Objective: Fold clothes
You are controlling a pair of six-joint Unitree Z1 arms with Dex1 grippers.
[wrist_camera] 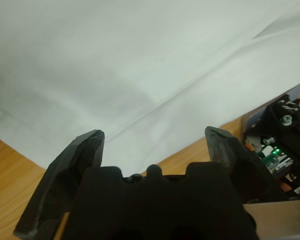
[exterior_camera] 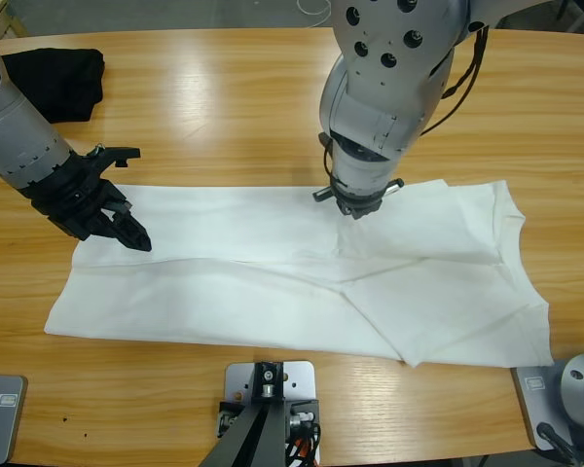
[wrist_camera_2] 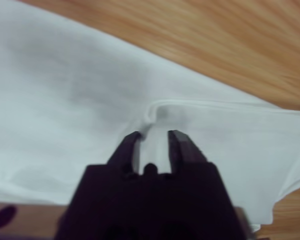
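Observation:
The white T-shirt (exterior_camera: 302,282) lies flat across the table, folded into a long band with its sleeve end at the right. My left gripper (exterior_camera: 127,232) comes in from the left edge and hovers open over the shirt's left end. In the left wrist view its jaws (wrist_camera: 152,137) stand wide apart with mostly white cloth (wrist_camera: 140,65) beyond them. My right gripper (exterior_camera: 356,206) reaches down from the top onto the shirt's far edge. In the right wrist view the gripper (wrist_camera_2: 154,142) is slightly open just short of a small raised pucker of the shirt (wrist_camera_2: 65,100).
A black folded garment (exterior_camera: 58,78) lies at the table's far left corner, apart from the shirt. Bare wooden table (exterior_camera: 224,107) shows behind the shirt and along the front edge.

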